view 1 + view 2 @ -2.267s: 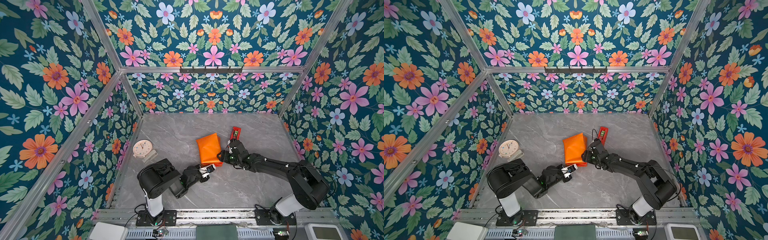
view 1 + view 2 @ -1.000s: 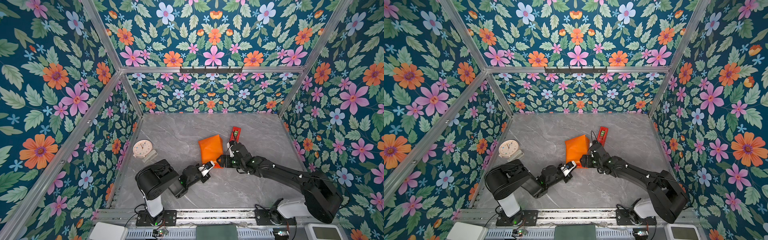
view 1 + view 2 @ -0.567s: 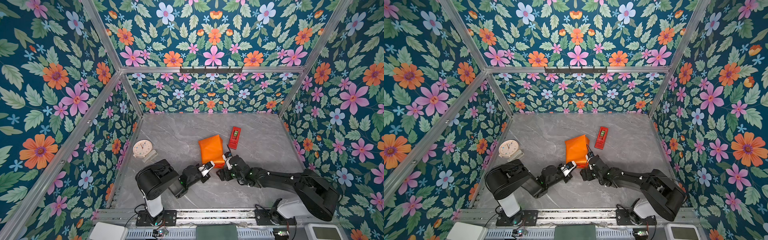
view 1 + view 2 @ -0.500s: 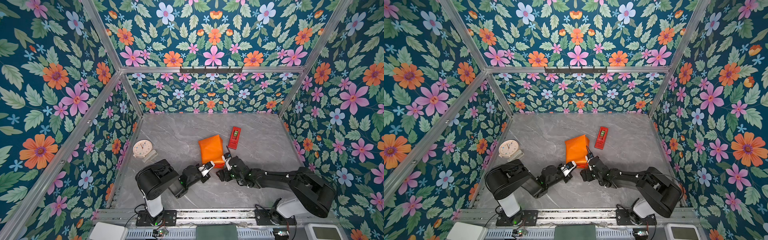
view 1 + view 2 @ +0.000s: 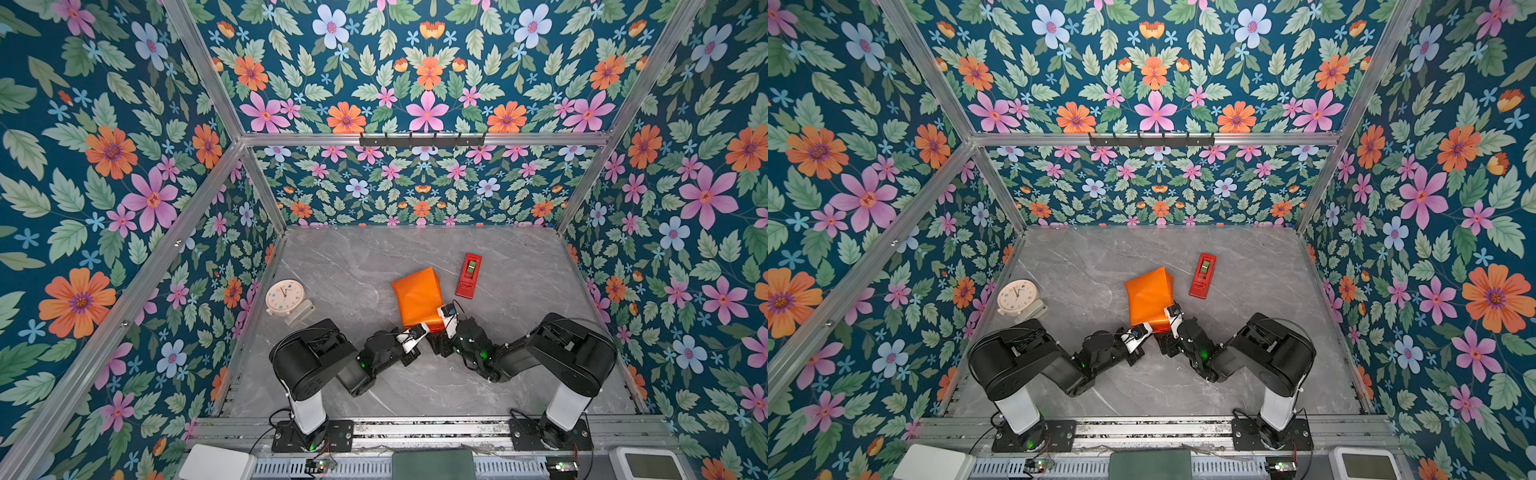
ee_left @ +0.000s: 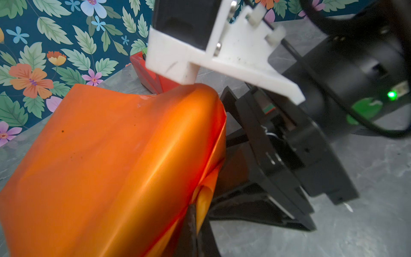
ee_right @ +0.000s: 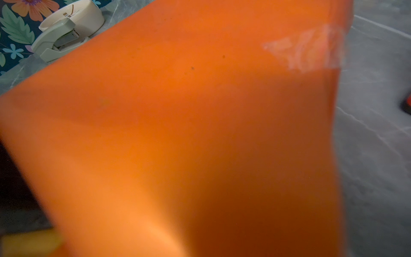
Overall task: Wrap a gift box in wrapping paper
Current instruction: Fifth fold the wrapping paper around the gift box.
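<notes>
clock (image 5: 284, 297) left of wrapping paper (image 5: 417, 297), dispenser (image 5: 468, 275) right

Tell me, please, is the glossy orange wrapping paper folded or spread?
Folded: the glossy orange wrapping paper forms a compact taped bundle.

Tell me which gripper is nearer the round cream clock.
Left. The left gripper, shut on the near edge of the glossy orange wrapping paper, lies toward the clock; the right gripper is beside it, farther away.

The left arm (image 5: 309, 365) and right arm (image 5: 571, 353) are black, with drum-shaped joints, white columns (image 5: 309, 409), white wrist brackets (image 6: 222, 51), black cables (image 6: 333, 93) and green lights (image 6: 391, 95).
</notes>
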{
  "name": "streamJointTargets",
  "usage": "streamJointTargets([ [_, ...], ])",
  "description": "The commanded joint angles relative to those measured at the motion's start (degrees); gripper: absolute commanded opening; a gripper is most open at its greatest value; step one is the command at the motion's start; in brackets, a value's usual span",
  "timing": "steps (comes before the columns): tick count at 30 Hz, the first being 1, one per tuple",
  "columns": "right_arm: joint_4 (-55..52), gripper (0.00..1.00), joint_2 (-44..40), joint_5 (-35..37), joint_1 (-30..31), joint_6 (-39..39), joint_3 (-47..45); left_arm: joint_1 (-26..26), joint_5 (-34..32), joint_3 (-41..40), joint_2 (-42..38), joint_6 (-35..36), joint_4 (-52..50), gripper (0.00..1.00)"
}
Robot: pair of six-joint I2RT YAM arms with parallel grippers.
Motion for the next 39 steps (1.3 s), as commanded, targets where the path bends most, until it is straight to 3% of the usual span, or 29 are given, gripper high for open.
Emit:
streamJointTargets([
  [1,1.51,0.75,1.80,-0.24,0.06,-0.30,-0.81,-0.04,1.38,0.38,-0.16,0.71,-0.35,0.00],
  [16,5.75,0.66,3.06,0.22,0.02,-0.43,-2.19,-0.09,1.38,1.17,-0.22,0.53,-1.61,0.03],
  [39,7.22,0.61,3.41,0.95,0.05,1.40,-2.78,-0.22,6.99,-2.03,-7.13,2.35,-4.16,0.44],
])
